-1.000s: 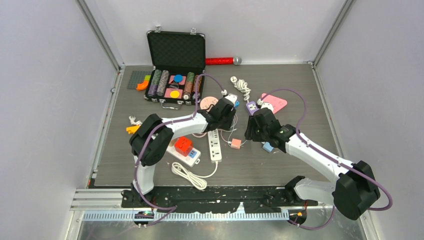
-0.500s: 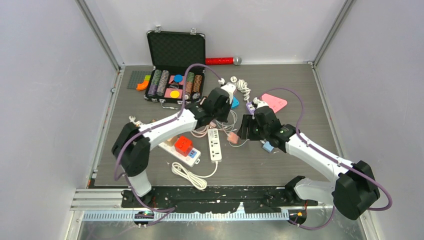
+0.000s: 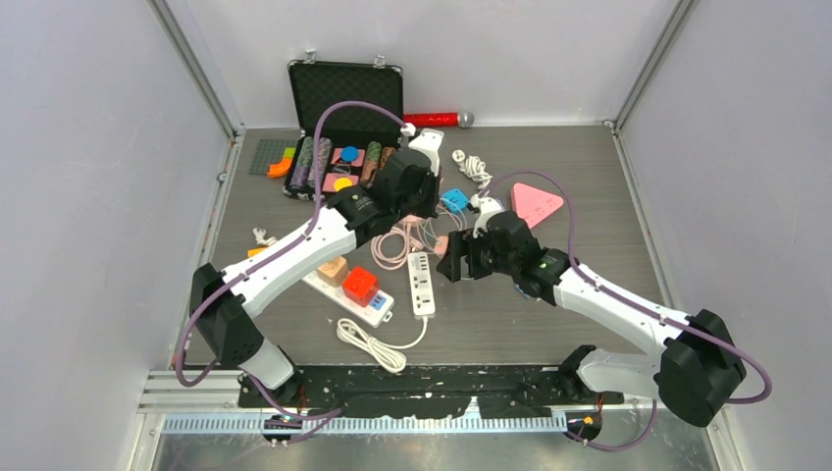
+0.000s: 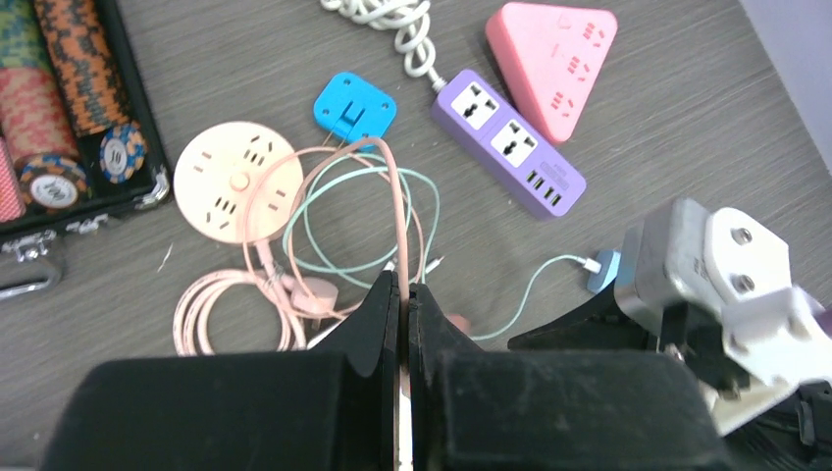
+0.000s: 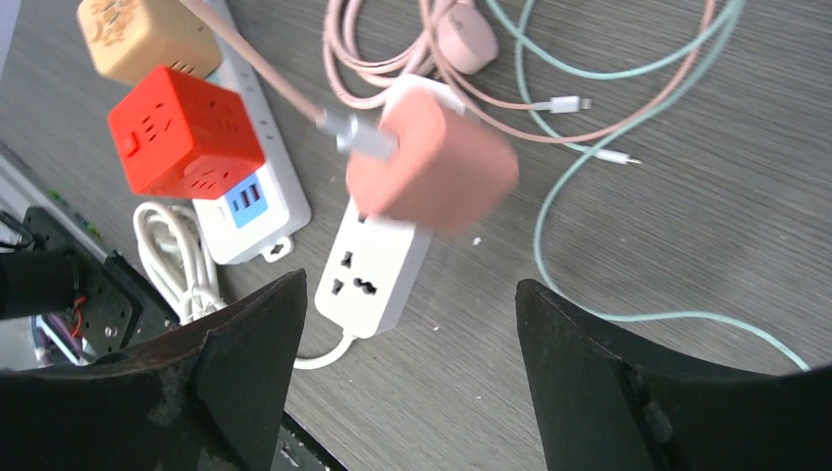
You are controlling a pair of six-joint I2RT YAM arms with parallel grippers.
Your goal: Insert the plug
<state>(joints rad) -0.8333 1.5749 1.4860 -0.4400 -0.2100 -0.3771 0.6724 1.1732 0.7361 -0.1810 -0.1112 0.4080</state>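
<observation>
Gripping arm: my left gripper (image 4: 403, 290) has its fingers pressed together on the pink cable (image 4: 397, 211), which runs out from the tips and curves over the table.
Free arm: my right gripper (image 5: 404, 294) has its fingers (image 5: 245, 343) spread wide, and neither pad touches anything.
Plug: the metal plug (image 5: 359, 138) at the end of the pink cable meets the side of the pink charger block (image 5: 432, 169). I cannot tell how deep it sits.
Charger block: it shows blurred in the right wrist view, framed by the spread fingers and overlapping the end of the white power strip (image 5: 378, 270). I cannot tell whether it rests on that strip or hangs above it.
Beside the white strip: a red cube socket (image 5: 182, 132) sits on a longer white strip (image 5: 257, 208) that has a blue port panel, with a tan cube (image 5: 147, 34) just beside the red one.
Loose leads: a green cable (image 4: 334, 211) loops across the pink cable's coils.
Far side of the table: a round pink socket (image 4: 237, 182), a blue adapter (image 4: 355, 106), a purple power strip (image 4: 510, 142) and a pink triangular socket (image 4: 554, 49) lie near one another.
Rear left: an open case of poker chips (image 3: 343, 93) stands at the back wall.
</observation>
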